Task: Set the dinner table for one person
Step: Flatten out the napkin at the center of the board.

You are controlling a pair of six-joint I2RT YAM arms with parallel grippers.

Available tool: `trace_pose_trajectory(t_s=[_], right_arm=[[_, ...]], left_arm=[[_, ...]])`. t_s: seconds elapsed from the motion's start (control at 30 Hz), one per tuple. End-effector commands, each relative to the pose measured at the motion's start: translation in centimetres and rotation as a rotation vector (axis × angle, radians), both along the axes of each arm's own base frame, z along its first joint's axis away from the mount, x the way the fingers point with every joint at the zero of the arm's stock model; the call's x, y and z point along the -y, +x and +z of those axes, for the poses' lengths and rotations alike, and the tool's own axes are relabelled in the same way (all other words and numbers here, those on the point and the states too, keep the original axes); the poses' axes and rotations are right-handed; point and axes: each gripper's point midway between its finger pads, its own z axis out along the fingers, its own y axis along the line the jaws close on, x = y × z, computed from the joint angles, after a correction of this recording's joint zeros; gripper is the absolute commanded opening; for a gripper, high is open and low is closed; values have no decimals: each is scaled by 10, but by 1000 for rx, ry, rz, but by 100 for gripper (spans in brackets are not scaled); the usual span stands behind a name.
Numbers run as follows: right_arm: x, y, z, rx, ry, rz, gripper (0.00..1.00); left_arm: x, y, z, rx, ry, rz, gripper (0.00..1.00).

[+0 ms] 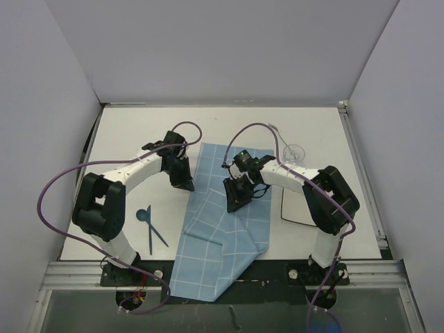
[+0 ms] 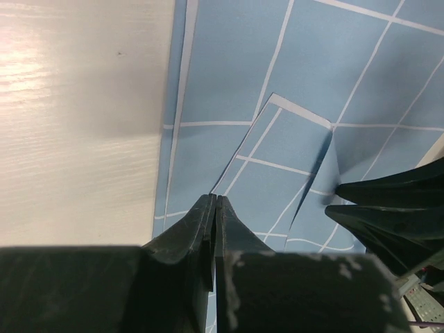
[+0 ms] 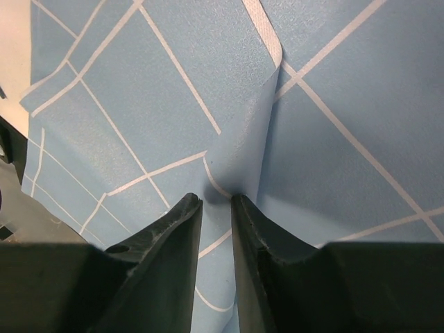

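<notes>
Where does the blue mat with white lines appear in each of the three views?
Top external: the mat lies in the centre, between the arms, its near end past the table edge.
Left wrist: the mat fills the centre and right.
Right wrist: the mat fills nearly the whole picture.
Shared landmark: the table, around the mat from above, at left in the left wrist view, in the top-left corner in the right wrist view.

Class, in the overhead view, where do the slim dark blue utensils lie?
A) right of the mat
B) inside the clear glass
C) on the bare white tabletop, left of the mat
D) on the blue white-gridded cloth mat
C: the slim dark blue utensils lie on the bare white tabletop, apart from the left edge of the blue white-gridded cloth mat.
</notes>
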Motion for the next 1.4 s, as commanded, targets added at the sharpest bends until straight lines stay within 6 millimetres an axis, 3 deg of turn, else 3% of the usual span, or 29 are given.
trace_pose_trajectory(t_s=[0.0,0.17,0.2,0.33,0.47,0.53,0.73,0.8,1.03,1.27,1.37], right_arm=[[-20,4,7,19,53,28,25],[-21,1,5,14,55,35,27],[-21,0,5,12,54,36,25],[-21,-2,7,14,49,39,1],[-20,-4,13,30,45,42,0],[-20,-5,15,35,44,43,8],[-17,-6,17,40,45,48,49],[-15,-5,17,43,40,51,56],[-6,-6,8,34,21,49,55],[-2,-14,-10,-1,10,42,49],[2,-14,-15,-3,-14,34,41]], left_arm=[[0,12,23,71,-40,-8,0],[-3,13,26,79,-43,-3,0],[-3,13,26,79,-43,-2,0],[-5,13,26,79,-45,2,0],[-4,13,28,83,-51,4,0],[-4,13,29,84,-54,5,0],[-6,11,30,95,-54,5,0],[-6,12,30,93,-52,6,0],[-6,17,28,87,-48,6,0],[-5,17,26,80,-48,8,0],[-6,16,25,76,-42,8,0]])
